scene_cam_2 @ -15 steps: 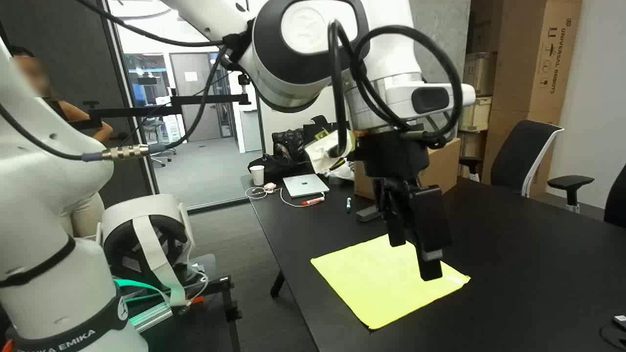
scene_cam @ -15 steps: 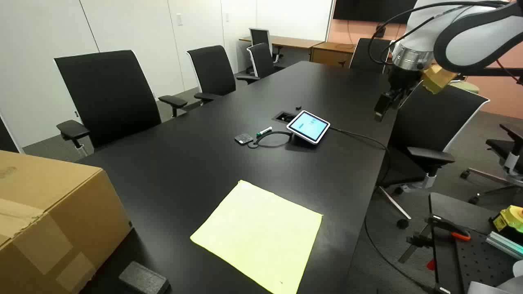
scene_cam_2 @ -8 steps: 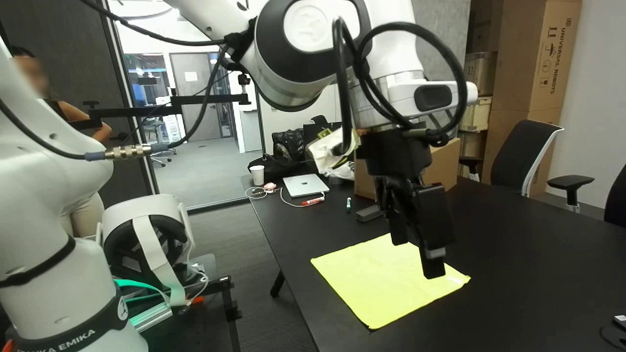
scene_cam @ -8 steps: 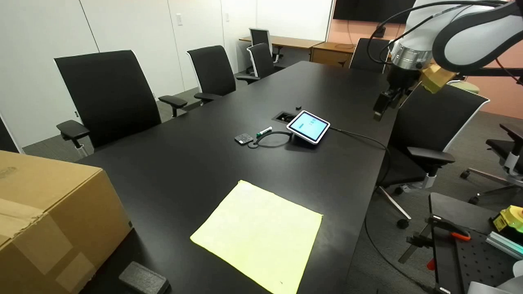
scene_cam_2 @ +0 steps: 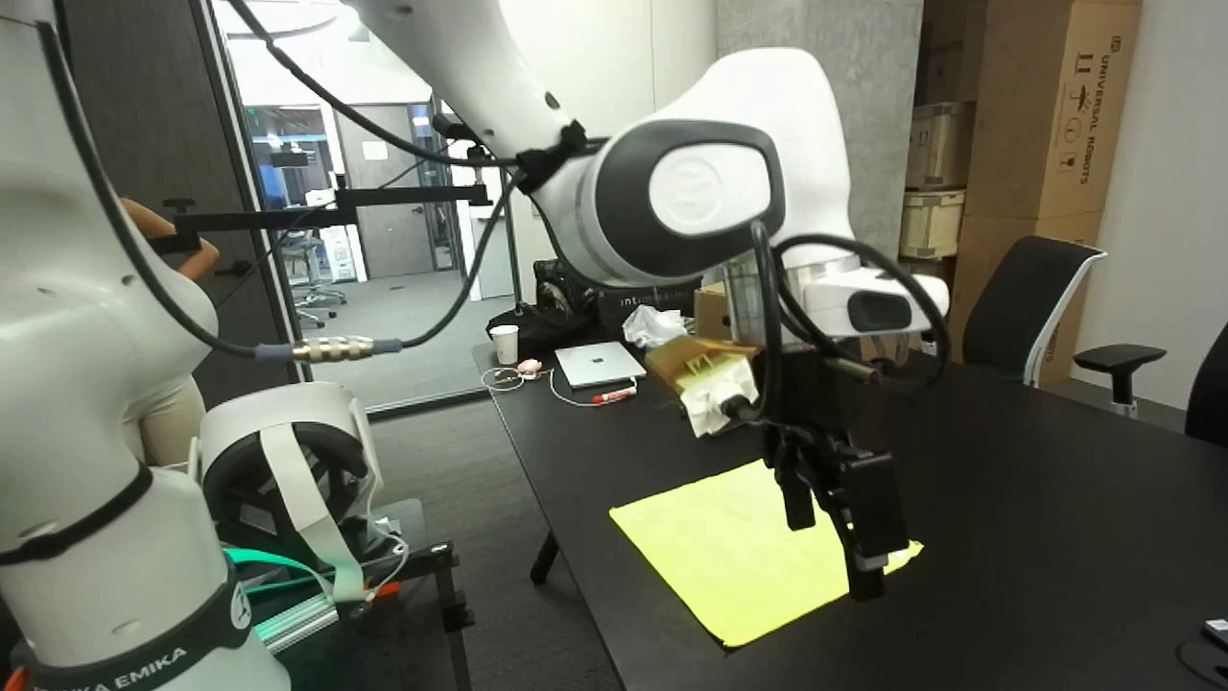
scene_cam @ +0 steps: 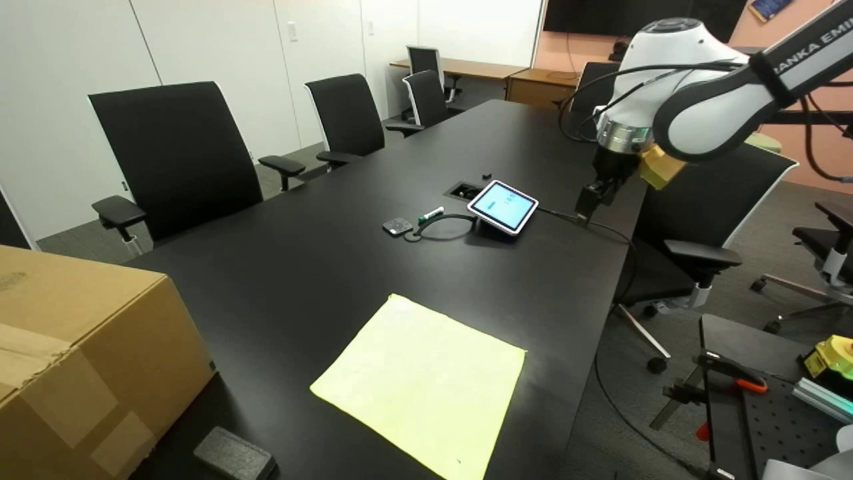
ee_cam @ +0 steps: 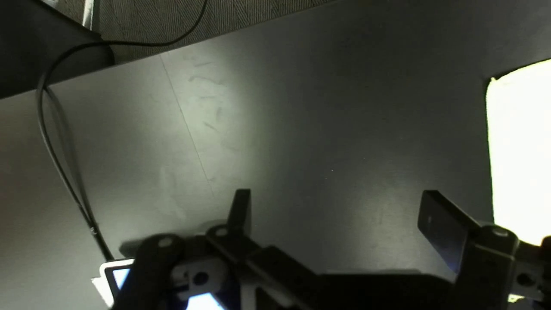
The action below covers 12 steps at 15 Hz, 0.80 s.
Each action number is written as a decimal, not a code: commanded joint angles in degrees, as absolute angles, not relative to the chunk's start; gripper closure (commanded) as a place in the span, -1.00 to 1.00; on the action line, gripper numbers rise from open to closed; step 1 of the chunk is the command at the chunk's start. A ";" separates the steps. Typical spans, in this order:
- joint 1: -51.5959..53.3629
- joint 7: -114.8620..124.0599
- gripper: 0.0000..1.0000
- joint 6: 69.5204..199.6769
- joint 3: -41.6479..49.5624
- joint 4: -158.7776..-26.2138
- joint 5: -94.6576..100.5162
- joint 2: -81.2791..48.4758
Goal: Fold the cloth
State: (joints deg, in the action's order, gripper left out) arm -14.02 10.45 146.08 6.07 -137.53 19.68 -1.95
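The pale yellow cloth (scene_cam: 426, 387) lies flat and spread out on the dark table; it also shows in an exterior view (scene_cam_2: 729, 566) and at the right edge of the wrist view (ee_cam: 523, 159). My gripper (ee_cam: 335, 202) is open, with nothing between its fingers (ee_cam: 443, 224). It points down above the table, apart from the cloth, on the tablet's side of it, as an exterior view shows (scene_cam: 586, 210). In an exterior view the gripper (scene_cam_2: 833, 557) covers part of the cloth's far right side. In the wrist view the right finger stands beside the cloth's near edge.
A tablet (scene_cam: 504, 208) with a cable (ee_cam: 47, 129) stands near the gripper. A marker (scene_cam: 432, 215) and a small dark box (scene_cam: 398, 227) lie beside it. A cardboard box (scene_cam: 100, 360) and a dark block (scene_cam: 234, 455) are beyond the cloth. A laptop (scene_cam_2: 600, 365) is farther off.
The arm has come down, and the gripper has moved lower, leftward in one exterior view and slightly rightward in the other. The cloth has not moved.
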 commanded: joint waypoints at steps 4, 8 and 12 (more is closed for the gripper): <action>-9.48 12.52 -1.00 151.90 6.00 -127.23 8.28 -19.30; -8.48 12.00 -1.00 151.07 3.28 -121.86 -2.77 -26.87; -7.56 13.04 -1.00 150.58 1.33 -117.14 -9.91 -33.60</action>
State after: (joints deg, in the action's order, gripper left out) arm -8.06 12.65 151.17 2.33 -122.02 -5.39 -28.64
